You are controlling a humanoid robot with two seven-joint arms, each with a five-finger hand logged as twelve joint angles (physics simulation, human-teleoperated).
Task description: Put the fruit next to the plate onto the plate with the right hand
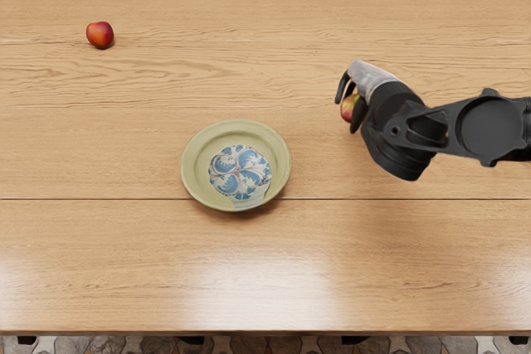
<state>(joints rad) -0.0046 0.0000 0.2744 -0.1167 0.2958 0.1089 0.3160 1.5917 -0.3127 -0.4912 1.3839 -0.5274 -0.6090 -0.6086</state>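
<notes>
Right of centre, mid-height in the frame: right hand (375, 110), dark with pale grey fingers (366, 75), arm entering from the right edge. Fingers curl down and around a small red-and-yellow fruit (349, 107), gripping it; only a sliver of the fruit shows between the fingers and the palm. Cannot tell whether the fruit rests on the wood or sits just clear of it.

Plate (196, 153) at frame centre, left of the hand and a little lower. Round, olive-green rim, blue-and-white swirl pattern in the well. Nothing lies on it. Held fruit is near the plate's right side but apart from it, not over the rim.

Upper left of the frame: a red apple (99, 34) sitting alone, well apart from the plate and the hand.

All on a light wooden table (124, 246), grain running left to right, a plank seam crossing under the plate's lower edge.
</notes>
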